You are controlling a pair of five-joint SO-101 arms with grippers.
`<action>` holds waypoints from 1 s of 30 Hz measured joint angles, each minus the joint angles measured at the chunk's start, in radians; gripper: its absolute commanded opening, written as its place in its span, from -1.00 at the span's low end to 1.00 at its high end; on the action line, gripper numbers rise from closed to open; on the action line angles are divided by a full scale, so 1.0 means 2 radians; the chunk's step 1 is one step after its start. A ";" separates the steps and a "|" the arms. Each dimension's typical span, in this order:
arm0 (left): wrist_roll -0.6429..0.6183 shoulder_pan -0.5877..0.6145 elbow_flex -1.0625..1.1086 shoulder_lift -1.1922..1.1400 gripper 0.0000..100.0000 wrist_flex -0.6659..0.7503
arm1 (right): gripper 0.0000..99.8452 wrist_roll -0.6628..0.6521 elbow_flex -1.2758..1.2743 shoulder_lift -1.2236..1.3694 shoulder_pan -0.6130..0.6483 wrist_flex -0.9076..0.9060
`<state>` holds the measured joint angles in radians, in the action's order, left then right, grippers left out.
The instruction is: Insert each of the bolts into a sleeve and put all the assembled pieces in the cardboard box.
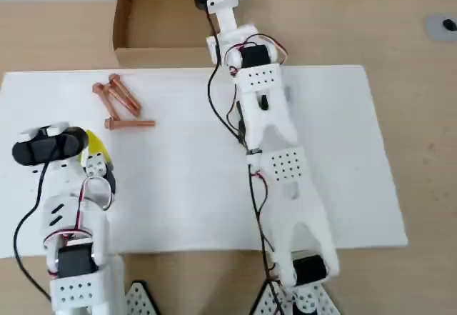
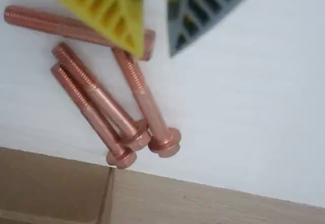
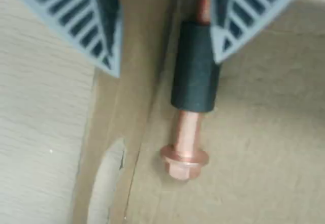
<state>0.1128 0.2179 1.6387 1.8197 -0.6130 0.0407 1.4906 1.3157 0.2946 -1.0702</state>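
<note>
**Spotter A:** Your right gripper (image 3: 165, 64) is hanging over the cardboard box (image 3: 129, 107), just inside one wall. Its jaws are standing spread wide and are pinching nothing.

**Spotter B:** One assembled piece is lying on the box floor right beside that wall. The black sleeve (image 3: 194, 66) is sitting around the copper bolt (image 3: 184, 159), and the bolt's head is sticking out past the sleeve's end. One of your fingertips (image 3: 226, 36) is overlapping the sleeve's far end. I cannot tell whether it is touching.

**Spotter A:** Your four bare bolts (image 2: 99, 96) are lying outside the box on the white sheet (image 2: 244, 107), near the box's front wall. Three are lying close together with their heads pointing toward the box. The fourth is lying crosswise on the side away from the box.

**Spotter B:** Your left gripper (image 2: 156, 51) is hovering over the sheet, farther from the box than the bolts. Its yellow finger (image 2: 106, 10) is covering part of the crosswise bolt. The jaws are standing slightly apart, with nothing between them.
</note>
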 measured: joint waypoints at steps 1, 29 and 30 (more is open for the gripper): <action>0.000 0.000 -0.002 0.000 -0.91 -0.001 | -0.68 0.000 0.000 0.000 0.000 0.000; -0.168 -0.010 -0.486 -0.535 -0.80 -0.251 | -0.68 0.120 -0.044 -0.394 0.044 -0.352; -0.170 -0.010 -0.515 -0.577 -0.80 -0.268 | -0.68 0.121 -0.074 -0.412 0.044 -0.352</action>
<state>-0.2263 0.1979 0.6091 0.6659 -1.1485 0.2831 1.3433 0.4918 0.3836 -1.7745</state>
